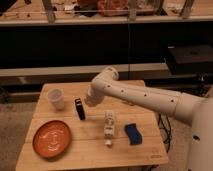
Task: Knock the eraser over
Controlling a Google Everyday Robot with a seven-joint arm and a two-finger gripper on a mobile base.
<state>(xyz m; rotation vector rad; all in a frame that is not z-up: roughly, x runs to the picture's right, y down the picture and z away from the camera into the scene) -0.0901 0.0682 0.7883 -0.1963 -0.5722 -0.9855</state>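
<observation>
The eraser [80, 109], a small black slab, stands on end on the wooden table [90, 150], leaning slightly, just right of the clear plastic cup [56, 98]. My white arm reaches in from the right, bends at the elbow and comes down towards the table. Its end, the gripper [89, 101], hangs close to the eraser's upper right side. The two are not touching.
An orange plate [51, 137] lies at the front left. A white box-shaped bottle [109, 128] lies on its side in the middle, with a blue wavy-edged pad [133, 133] to its right. Dark shelving stands behind the table.
</observation>
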